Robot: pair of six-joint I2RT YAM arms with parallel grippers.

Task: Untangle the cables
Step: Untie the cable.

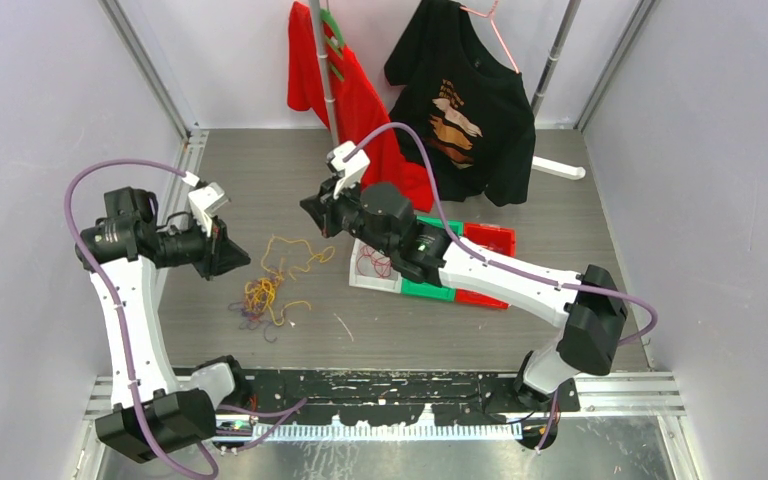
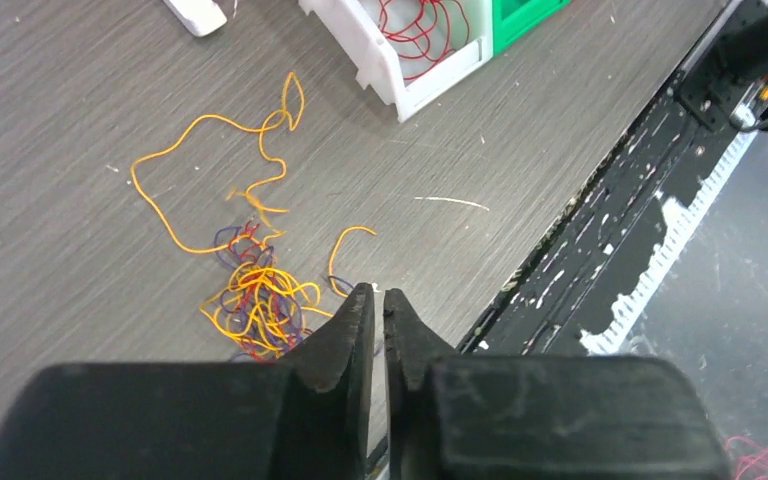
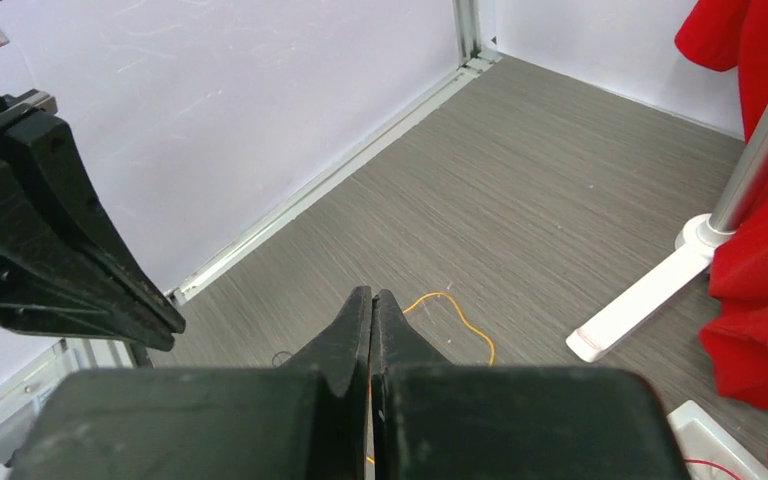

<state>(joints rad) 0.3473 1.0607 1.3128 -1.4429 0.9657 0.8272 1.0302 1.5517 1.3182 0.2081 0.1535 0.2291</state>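
Observation:
A tangle of yellow, red and purple cables [image 1: 260, 295] [image 2: 260, 305] lies on the grey table, left of centre. A loose yellow cable [image 1: 290, 255] [image 2: 210, 170] trails from it toward the back. More red cables [image 1: 375, 265] [image 2: 420, 25] lie in a white bin [image 1: 360, 280]. My left gripper [image 1: 245, 262] [image 2: 380, 292] hovers above the tangle's back edge, jaws a narrow slit apart with nothing between them. My right gripper [image 1: 305, 210] [image 3: 372, 295] hangs shut above the table behind the loose yellow cable [image 3: 460, 320]. A yellow sliver shows in its slit; whether it is gripped is unclear.
A green bin [image 1: 425, 290] and a red bin [image 1: 490, 240] stand right of the white one. A clothes rack at the back holds a red shirt [image 1: 360, 100] and a black shirt [image 1: 470, 110]; its white foot [image 3: 640, 300] rests on the table. A black rail [image 1: 380, 385] lines the near edge.

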